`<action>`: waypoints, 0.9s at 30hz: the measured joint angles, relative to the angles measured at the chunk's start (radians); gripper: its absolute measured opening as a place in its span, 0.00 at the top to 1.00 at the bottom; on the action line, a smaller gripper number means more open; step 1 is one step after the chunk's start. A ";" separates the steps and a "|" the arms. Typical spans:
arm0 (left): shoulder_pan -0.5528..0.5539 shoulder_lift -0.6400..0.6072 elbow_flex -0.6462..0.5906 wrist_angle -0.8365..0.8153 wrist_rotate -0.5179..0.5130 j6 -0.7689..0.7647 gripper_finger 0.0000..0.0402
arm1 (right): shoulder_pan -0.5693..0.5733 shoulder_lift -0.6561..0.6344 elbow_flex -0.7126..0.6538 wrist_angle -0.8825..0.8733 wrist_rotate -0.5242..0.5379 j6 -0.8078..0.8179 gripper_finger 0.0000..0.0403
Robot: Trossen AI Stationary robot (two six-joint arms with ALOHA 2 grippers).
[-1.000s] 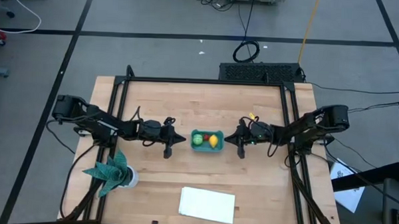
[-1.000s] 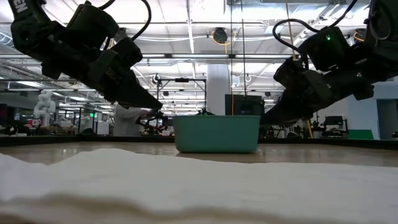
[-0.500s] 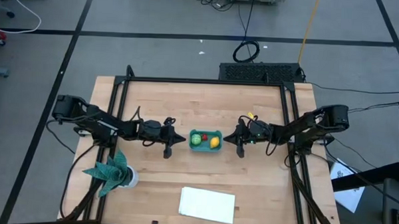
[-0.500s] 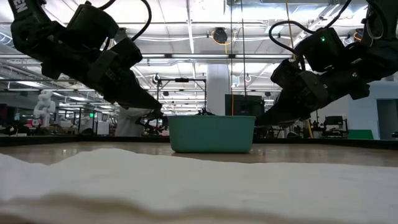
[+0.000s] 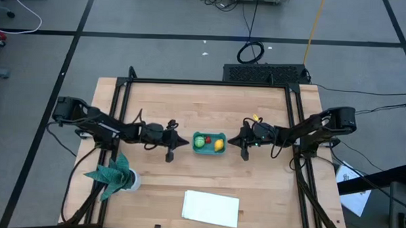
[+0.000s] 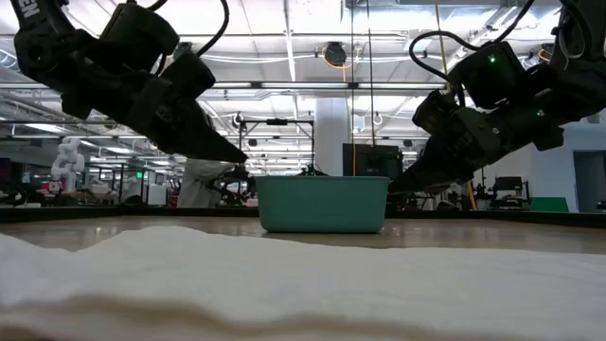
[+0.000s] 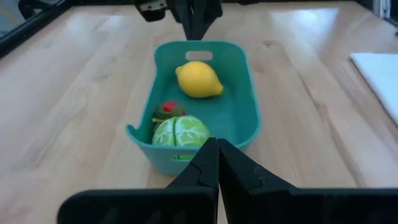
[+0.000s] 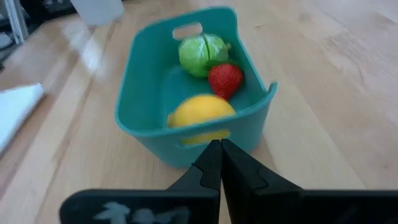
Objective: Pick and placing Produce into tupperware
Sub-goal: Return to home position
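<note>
Teal tupperware (image 5: pixel 209 143) was pictured with the green piece (image 5: pixel 200 141), lemon (image 5: pixel 217 144) and red piece (image 5: pixel 208 139) inside it. The left gripper (image 5: pixel 184 142) and right gripper (image 5: pixel 232 141) were poised just beside its ends, both closed on nothing. Packing was judged complete; only withdrawal was called for.

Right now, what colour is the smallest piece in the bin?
Red, a strawberry beside the green piece; right wrist view shows it best.

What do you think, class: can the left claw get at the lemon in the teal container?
Probably yes, from above. The left claw, shut, points at one end of the container; the green piece and strawberry lie before the lemon, but nothing covers the top.
</note>
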 joint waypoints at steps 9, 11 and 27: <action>-0.049 -0.105 -0.001 -0.084 -0.122 0.098 1.00 | 0.000 -0.203 -0.001 -0.210 0.000 -0.045 1.00; -0.062 -0.156 -0.001 -0.132 -0.173 0.120 1.00 | 0.002 -0.280 -0.001 -0.268 0.000 -0.054 1.00; -0.138 -0.719 -0.271 -0.141 -0.335 0.125 1.00 | 0.044 -0.703 -0.110 -0.425 0.087 -0.054 1.00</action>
